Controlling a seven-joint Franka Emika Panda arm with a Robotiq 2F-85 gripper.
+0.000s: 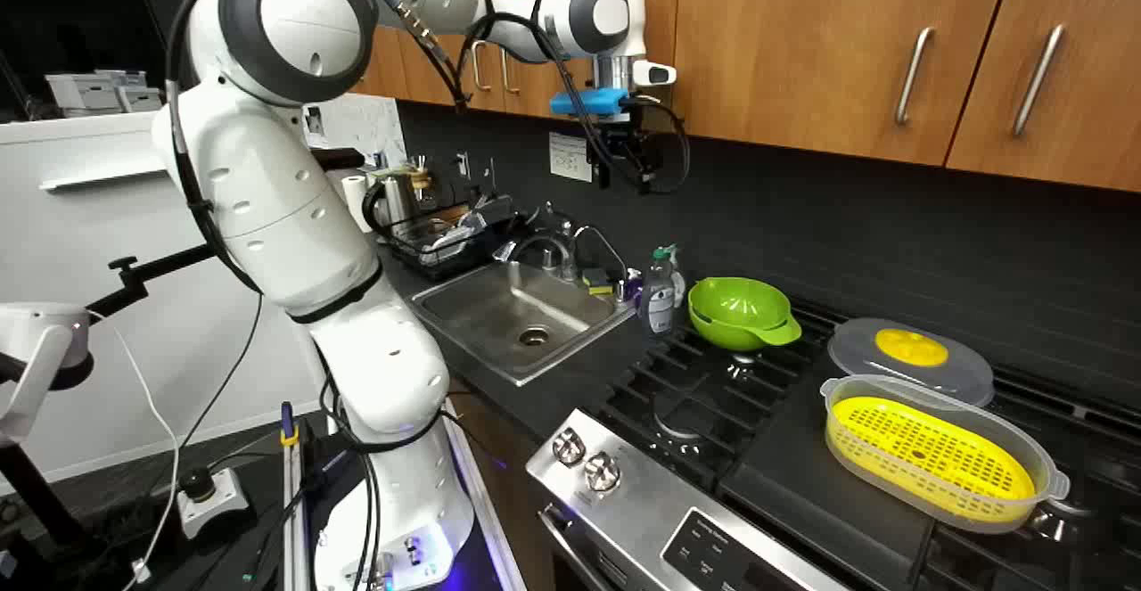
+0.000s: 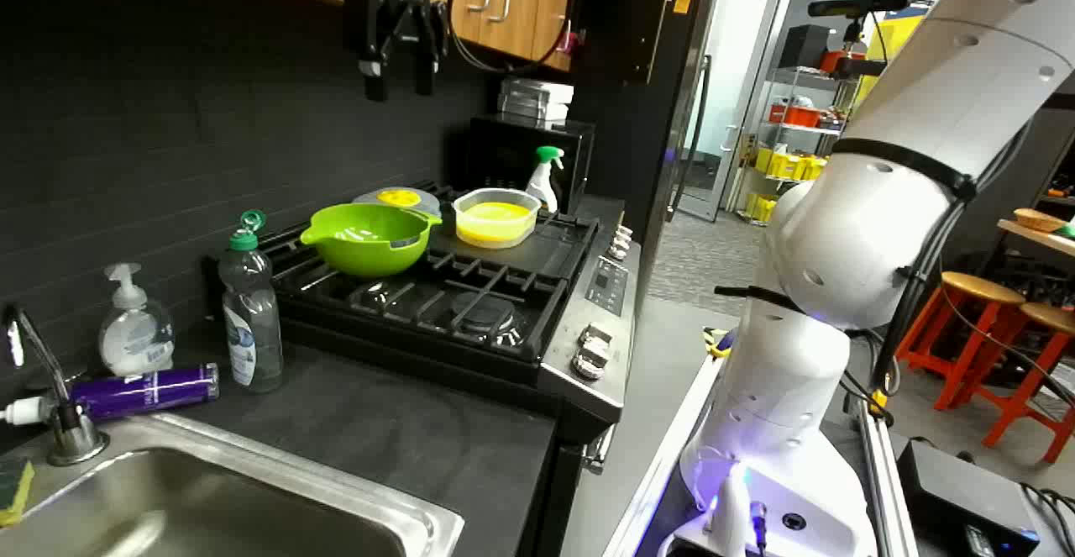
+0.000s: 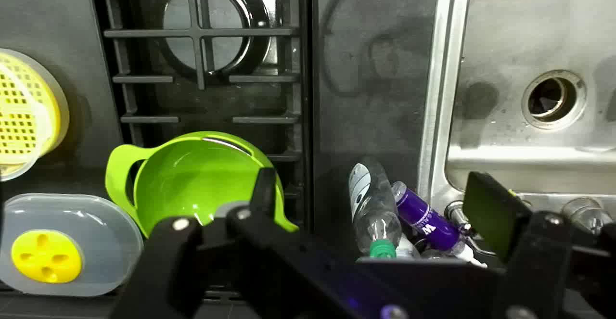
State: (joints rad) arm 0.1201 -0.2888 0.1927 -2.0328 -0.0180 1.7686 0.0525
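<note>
We see gripper (image 2: pixel 401 84) aloft, spread wide, w/ nothing held. Green bowl (image 1: pixel 740 306) on stove (image 1: pixel 793 457), back corner nr sink (image 1: pixel 486 306).

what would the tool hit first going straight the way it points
Probably the black countertop between gas stove and sink, though the dish soap bottle stands close to that line and depth is unclear.
</note>
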